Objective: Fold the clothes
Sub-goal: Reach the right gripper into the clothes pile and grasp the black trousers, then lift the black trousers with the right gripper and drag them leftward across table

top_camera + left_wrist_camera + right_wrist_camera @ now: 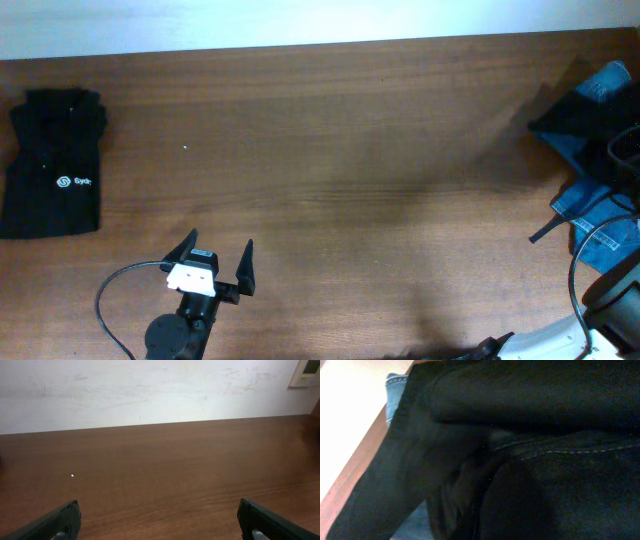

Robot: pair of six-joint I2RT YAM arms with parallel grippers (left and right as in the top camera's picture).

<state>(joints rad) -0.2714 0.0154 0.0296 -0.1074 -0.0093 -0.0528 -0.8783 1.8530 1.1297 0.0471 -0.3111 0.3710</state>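
Clothes to be folded, the black trousers [570, 125], lay bunched in a heap at the 3 o'clock edge of the table [350, 150], mixed with blue denim jeans [600, 215] that spread from about 2 o'clock to 4 o'clock. In the right wrist view the dark cloth [530, 395] filled nearly the whole picture, pressed close to the lens, with a stitched seam running across it. A strip of denim [395, 385] showed at 11 o'clock, beside the table's edge.

The right arm [612, 295] reached up from 5 o'clock into that heap. Its gripper was clenched, but its fingers were buried from sight in every view, so I cannot tell whether cloth was caught between them.

The left gripper [215, 262] hung over bare wood at about 7 o'clock, well apart from the heap. It was released, with its two dark fingers [55, 522] spread wide and nothing between them. A black cable [110, 290] looped off its base toward 8 o'clock.

At 9 o'clock a folded black top [55, 165] with a small white logo lay flat on the table, far from both arms. A tiny white speck [185, 148] sat on the wood toward 10 o'clock.
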